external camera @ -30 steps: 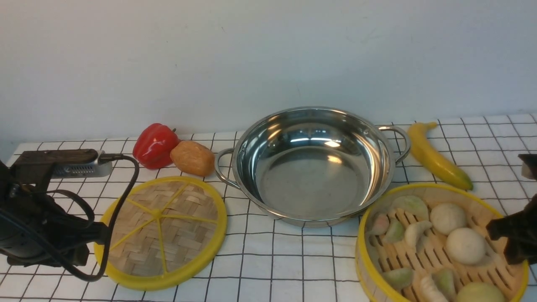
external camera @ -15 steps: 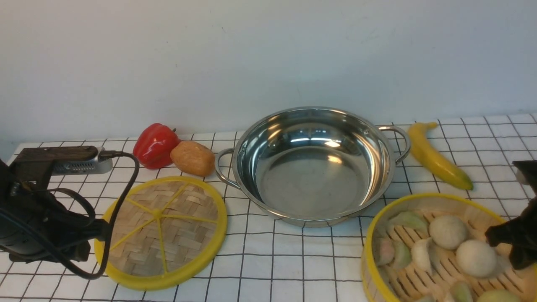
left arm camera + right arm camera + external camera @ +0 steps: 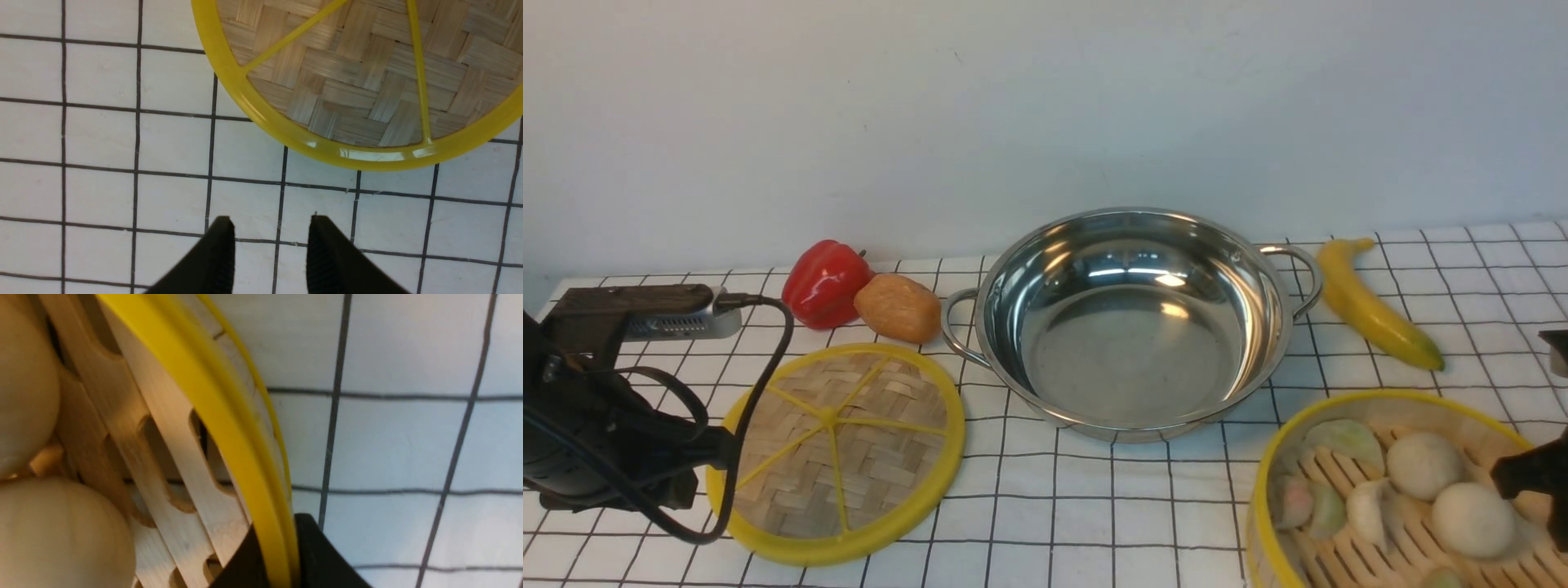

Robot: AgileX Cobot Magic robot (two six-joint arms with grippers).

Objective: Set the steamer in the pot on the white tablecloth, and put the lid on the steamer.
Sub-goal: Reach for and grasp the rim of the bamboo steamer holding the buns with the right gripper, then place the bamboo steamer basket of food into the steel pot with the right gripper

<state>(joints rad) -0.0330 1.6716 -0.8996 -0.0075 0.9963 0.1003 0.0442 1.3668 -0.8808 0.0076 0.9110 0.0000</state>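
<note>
The steamer [image 3: 1372, 398], a bamboo basket with yellow rims and pale buns and dumplings inside, is at the front right, partly cut off by the picture's edge. My right gripper [image 3: 276, 531] is shut on its yellow rim [image 3: 212, 416], one finger inside the wall and one outside. The empty steel pot [image 3: 1131, 327] stands mid-table on the white tablecloth [image 3: 1094, 506]. The flat woven lid [image 3: 837, 453] lies at the front left. My left gripper [image 3: 270, 222] hovers open over the cloth just beside the lid's rim [image 3: 359, 157], with nothing between its fingers.
A red pepper [image 3: 827, 282] and a brown potato [image 3: 898, 307] lie behind the lid, close to the pot's left handle. A banana [image 3: 1372, 306] lies right of the pot, behind the steamer. A pale wall closes off the back of the table.
My right gripper has closed on the steamer's rim, and the steamer has shifted toward me and to the right. The left arm, lid and pot have not moved.
</note>
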